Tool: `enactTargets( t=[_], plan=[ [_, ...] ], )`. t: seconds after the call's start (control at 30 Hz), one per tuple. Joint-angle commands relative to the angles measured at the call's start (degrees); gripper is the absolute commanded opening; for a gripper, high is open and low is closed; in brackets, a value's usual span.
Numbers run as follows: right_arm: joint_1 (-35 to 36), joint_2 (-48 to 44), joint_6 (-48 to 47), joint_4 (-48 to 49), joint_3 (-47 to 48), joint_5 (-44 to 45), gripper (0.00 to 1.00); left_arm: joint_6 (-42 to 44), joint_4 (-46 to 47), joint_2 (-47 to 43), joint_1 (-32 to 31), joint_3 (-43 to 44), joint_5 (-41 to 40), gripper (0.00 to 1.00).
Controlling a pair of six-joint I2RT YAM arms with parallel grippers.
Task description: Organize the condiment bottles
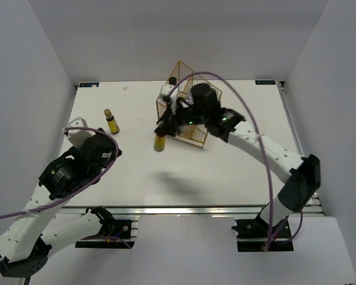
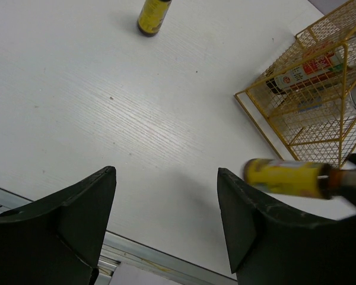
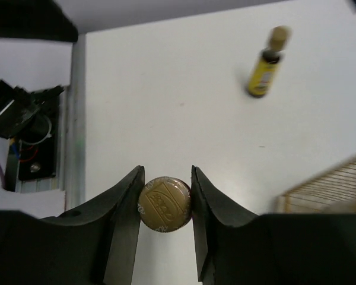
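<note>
White tabletop (image 1: 225, 178): right tool (image 3: 165, 177) grips yellow bottle (image 1: 159, 142) beside basket (image 1: 193, 140) edge.

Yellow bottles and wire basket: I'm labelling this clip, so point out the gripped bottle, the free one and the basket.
gripped yellow bottle (image 3: 164, 203), right wrist view, on its cap.
free yellow bottle (image 1: 112, 124), top external view, on its body.
gold wire basket (image 1: 193, 77), top external view, on its mesh wall.
</note>
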Motion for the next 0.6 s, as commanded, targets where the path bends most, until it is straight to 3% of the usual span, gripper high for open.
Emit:
enactTargets(
  t=[0.0,0.17,0.3,0.4,0.57],
  plan=[
    [-5.10,-6.91,-0.98,-5.43,6.25,-5.65,0.00,-0.66,4.07,1.53,-0.13,-1.16,0.17,0.78],
    [-12.58,-10.96,0.85,-9.13,8.81,-5.91,0.00,1.54,6.10,3.64,-0.13,-1.17,0.88,0.78],
    [-24.18,-11.05,3.67,-8.35,11.01,-5.65,0.00,2.68,6.98,5.05,-0.04,-0.81,1.05,0.80],
    [-32.51,-8.60,4.90,-8.43,13.90,-5.65,0.00,3.64,7.50,6.18,-0.04,-0.90,1.49,0.83],
    [-40.19,-2.28,4.55,-8.09,17.43,-5.30,0.00,5.14,8.38,7.86,-0.13,-1.69,2.81,0.87]
  ],
)
